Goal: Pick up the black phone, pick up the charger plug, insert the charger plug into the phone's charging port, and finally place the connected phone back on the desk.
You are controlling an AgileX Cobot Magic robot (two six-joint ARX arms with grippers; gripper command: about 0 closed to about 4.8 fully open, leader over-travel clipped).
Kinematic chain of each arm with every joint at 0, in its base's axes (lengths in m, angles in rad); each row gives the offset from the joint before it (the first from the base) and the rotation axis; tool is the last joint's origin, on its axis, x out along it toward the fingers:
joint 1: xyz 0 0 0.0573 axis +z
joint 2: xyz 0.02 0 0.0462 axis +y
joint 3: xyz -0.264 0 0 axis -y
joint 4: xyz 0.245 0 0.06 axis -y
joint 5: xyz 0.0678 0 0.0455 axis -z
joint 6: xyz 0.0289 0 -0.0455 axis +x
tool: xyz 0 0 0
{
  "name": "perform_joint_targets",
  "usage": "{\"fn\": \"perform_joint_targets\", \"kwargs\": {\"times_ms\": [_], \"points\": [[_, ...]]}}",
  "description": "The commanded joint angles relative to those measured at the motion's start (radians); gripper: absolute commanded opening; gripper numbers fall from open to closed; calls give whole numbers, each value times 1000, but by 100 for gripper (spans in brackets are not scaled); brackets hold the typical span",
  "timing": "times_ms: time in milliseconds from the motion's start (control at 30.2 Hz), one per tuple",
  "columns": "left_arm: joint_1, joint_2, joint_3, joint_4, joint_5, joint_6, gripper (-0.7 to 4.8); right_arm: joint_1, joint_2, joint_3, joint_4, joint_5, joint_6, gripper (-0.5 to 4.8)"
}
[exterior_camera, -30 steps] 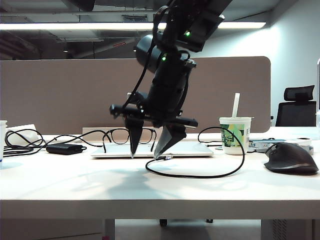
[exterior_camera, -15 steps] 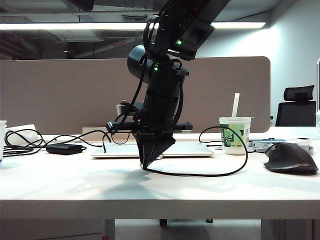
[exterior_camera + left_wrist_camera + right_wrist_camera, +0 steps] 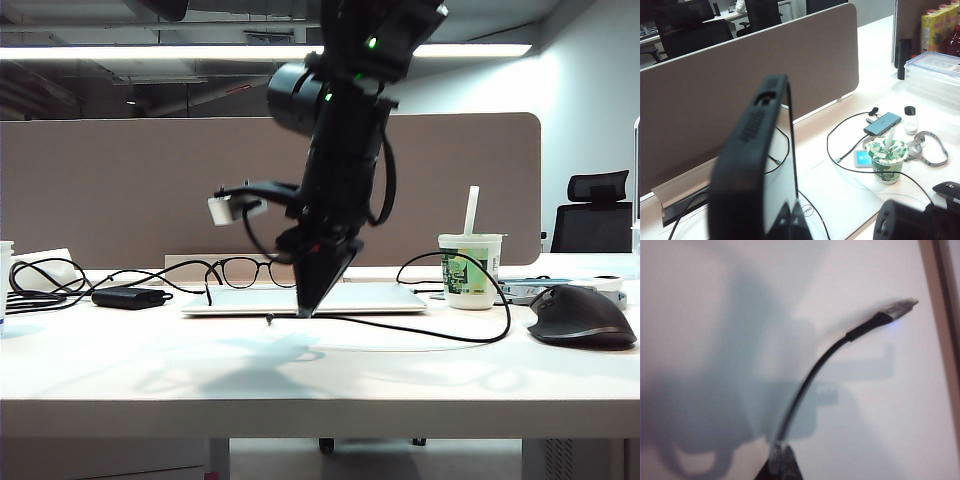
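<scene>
I'm watching the right gripper (image 3: pixel 306 308) hanging low over the desk (image 3: pixel 320 365), tips pointing down just in front of the closed silver laptop (image 3: pixel 370 299). Its fingers are pinched together on the thin black cable (image 3: pixel 440 335), and in the right wrist view that cable (image 3: pixel 805 390) is curving up out of the closed tips (image 3: pixel 781 456) to the charger plug (image 3: pixel 897 307), which is sticking free above the white surface with its silvery end clear of the fingers. From the exterior view I'm seeing the plug's tip (image 3: pixel 269 319) poking out just to the left of the tips, close to the desk; whether it is touching the top I cannot tell.

I'm getting no sight of the left gripper in the exterior view. In the left wrist view the black phone (image 3: pixel 752 170) is standing upright and edge-on right in front of the lens, rising out of the left gripper (image 3: pixel 792 222), whose fingers are closed narrow on its lower end. The phone is being held in the air, off the desk.

Behind the working area I'm seeing eyeglasses (image 3: pixel 245 271), a paper cup with a straw (image 3: pixel 470 268), and a black mouse (image 3: pixel 583 317) at the right.
</scene>
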Motion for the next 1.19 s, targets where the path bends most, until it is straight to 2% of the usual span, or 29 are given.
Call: {"fn": "perform_joint_targets", "kwargs": {"times_ms": [33, 199, 298, 331, 430, 596, 629, 695, 794, 926, 1158, 1191], "points": [[0, -8, 7, 43, 1, -3, -6, -1, -27, 4, -65, -14, -174, -6], [0, -8, 7, 43, 1, -2, -6, -13, -29, 3, -138, -26, -210, 4], [0, -8, 7, 43, 1, -2, -6, -16, -28, 3, -144, -46, -202, 112], [0, -8, 7, 43, 1, -2, -6, -16, -30, 4, -138, -59, -185, 123], [0, -8, 7, 43, 1, -3, -7, -21, -39, 5, -81, -107, -43, 127], [0, -8, 7, 42, 2, -3, -6, -24, -51, 5, 86, -189, 313, 133], [0, -9, 7, 42, 1, -2, -6, -24, -51, 5, 119, -198, 386, 153], [0, -9, 7, 43, 1, -3, -6, -27, -50, 5, 188, -196, 534, 224], [0, -9, 7, 43, 2, -3, -7, -28, -48, 4, 264, -129, 718, 233], [0, -9, 7, 44, 2, -3, -6, -31, -42, 4, 330, -57, 855, 207], [0, -9, 7, 44, 2, -3, -6, -52, 7, 4, 357, -84, 955, 205], [0, -9, 7, 44, 2, -3, -6, -54, 16, 4, 357, -87, 977, 191]]}}
